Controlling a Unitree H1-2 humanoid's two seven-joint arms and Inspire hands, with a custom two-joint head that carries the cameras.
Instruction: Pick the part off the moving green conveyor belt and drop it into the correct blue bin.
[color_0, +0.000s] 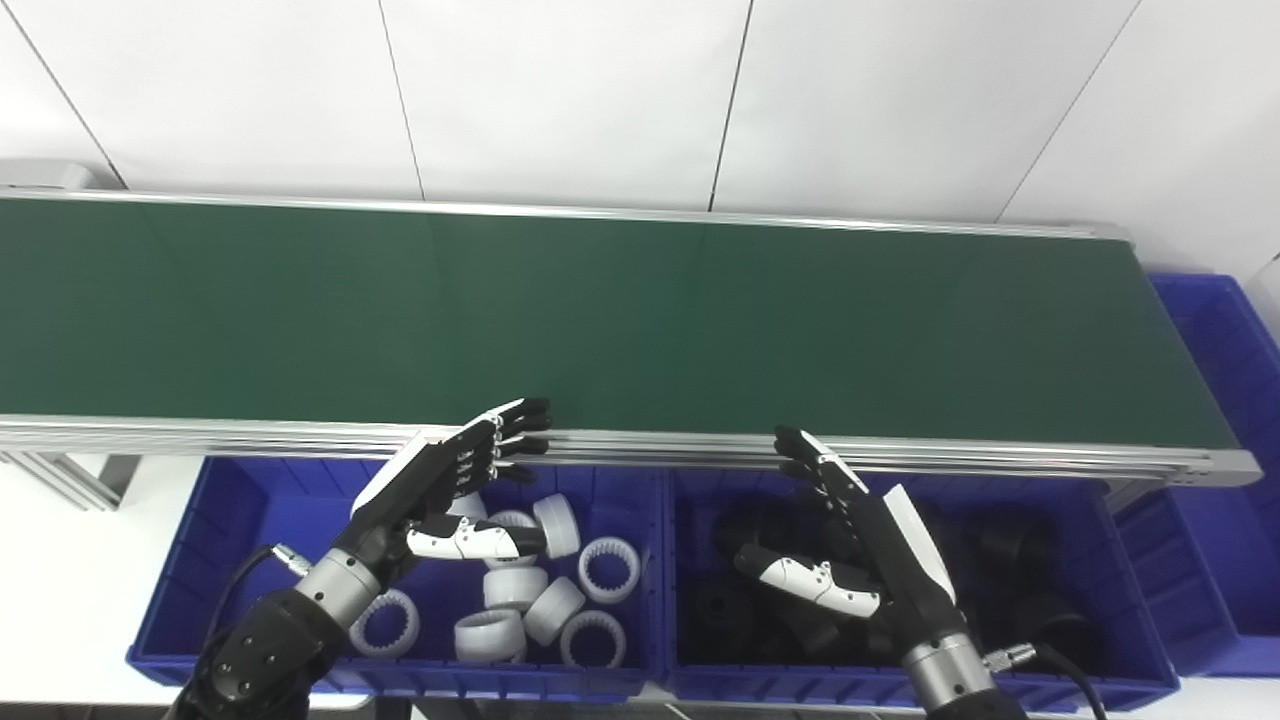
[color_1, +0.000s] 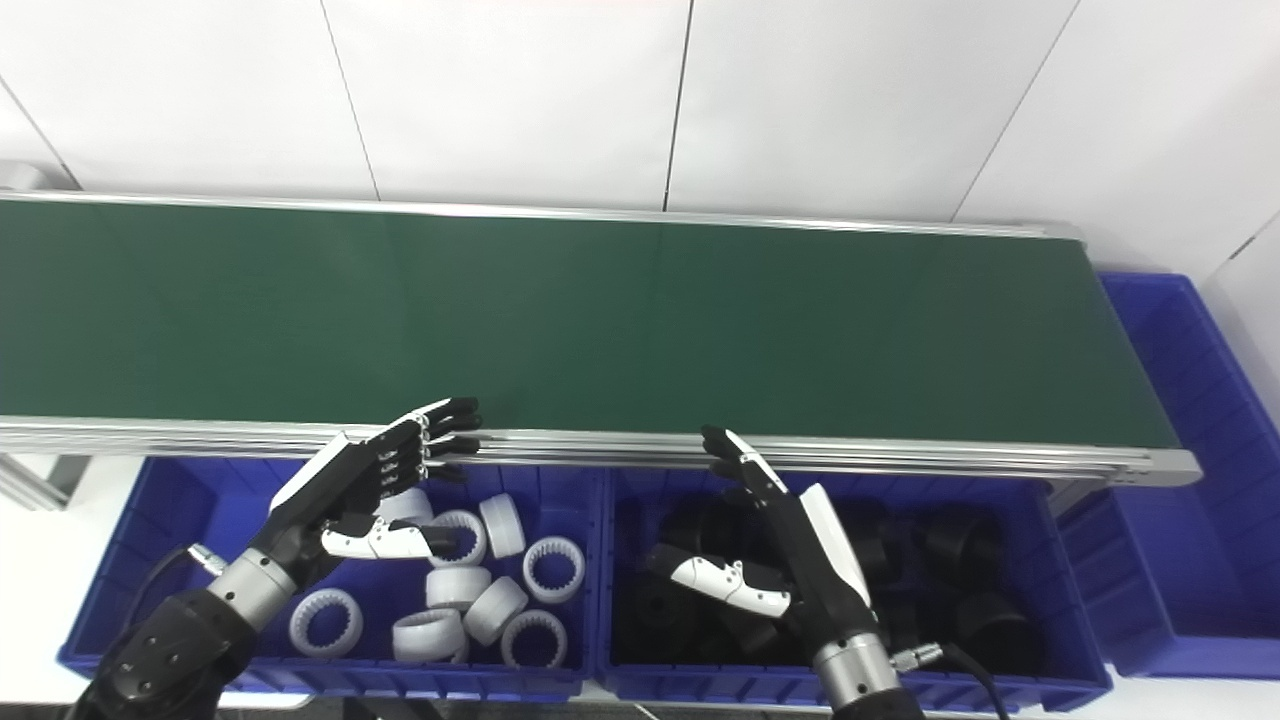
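Note:
The green conveyor belt (color_0: 600, 320) runs across the view and carries no part that I can see. My left hand (color_0: 450, 490) is open and empty, hovering over the left blue bin (color_0: 215, 540) with its fingertips at the belt's near rail. That bin holds several white ring parts (color_0: 545, 600). My right hand (color_0: 850, 540) is open and empty over the middle blue bin (color_0: 1130, 610), which holds several black parts (color_0: 1010, 550).
A third blue bin (color_0: 1220, 400) stands at the right end of the belt. The belt's aluminium near rail (color_0: 650, 448) lies just past both hands. A white wall stands behind the belt.

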